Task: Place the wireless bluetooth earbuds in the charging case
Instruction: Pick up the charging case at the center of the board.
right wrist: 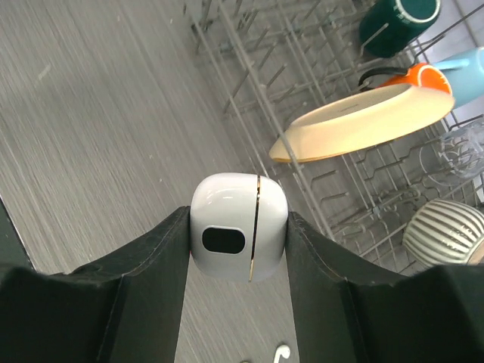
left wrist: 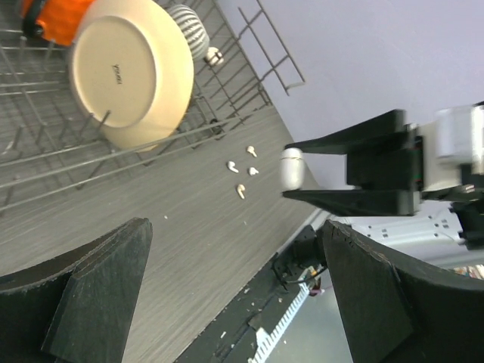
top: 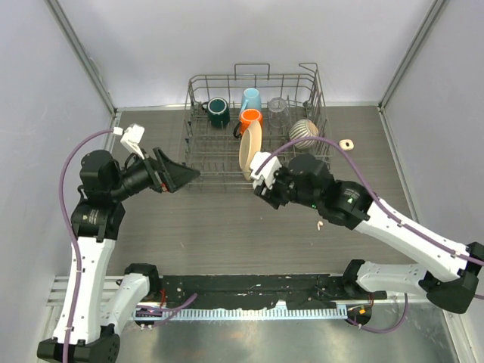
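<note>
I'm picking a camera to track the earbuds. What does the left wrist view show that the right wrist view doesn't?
Left wrist only: all four earbuds loose on the table; the right wrist catches only one clearly, at its bottom edge. Right wrist only: the green mug, the glass, and the dark oval window on the case. Both: that case clamped in the right gripper, the plate, the striped bowl.
</note>
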Tool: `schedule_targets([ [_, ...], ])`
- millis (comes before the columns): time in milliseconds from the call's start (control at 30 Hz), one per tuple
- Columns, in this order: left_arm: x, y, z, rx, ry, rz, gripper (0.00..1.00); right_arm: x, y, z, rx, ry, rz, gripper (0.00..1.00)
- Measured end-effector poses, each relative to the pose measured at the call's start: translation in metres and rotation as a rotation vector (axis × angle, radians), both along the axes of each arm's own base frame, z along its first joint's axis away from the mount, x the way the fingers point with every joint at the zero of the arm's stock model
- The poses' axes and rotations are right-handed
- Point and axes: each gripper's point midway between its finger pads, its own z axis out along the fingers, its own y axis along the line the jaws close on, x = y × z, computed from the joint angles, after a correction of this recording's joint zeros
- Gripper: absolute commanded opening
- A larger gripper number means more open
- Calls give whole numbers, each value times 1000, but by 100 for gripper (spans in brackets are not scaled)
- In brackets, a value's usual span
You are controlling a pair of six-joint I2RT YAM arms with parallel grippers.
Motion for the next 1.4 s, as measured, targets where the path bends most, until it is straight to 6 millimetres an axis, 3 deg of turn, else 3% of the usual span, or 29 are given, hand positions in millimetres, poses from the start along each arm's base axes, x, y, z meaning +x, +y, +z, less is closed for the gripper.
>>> schedule_targets([
  [67,-3,-5,0,-14,5,-39,100,-4,4,-18,-66,-7,20,1],
  [133,-5,-9,-1,-29,9,-77,100,-4,4,-22,-86,-28,30,1],
  [433,-25,-46,-27,-46,85,-251,100,-30,16,1,27,-139,217,1],
  [800,-41,-110,-51,11,146,-396,95,-46,27,3,61,-127,327,1],
  [967,-37,-126,-52,-4,158,-393,91,-45,29,4,68,-132,325,1],
  [1200,-29,-134,-38,-55,124,-355,81,-46,31,2,75,-135,327,1],
  [1400,-29,-146,-41,-61,139,-374,80,-43,32,2,82,-145,316,1],
])
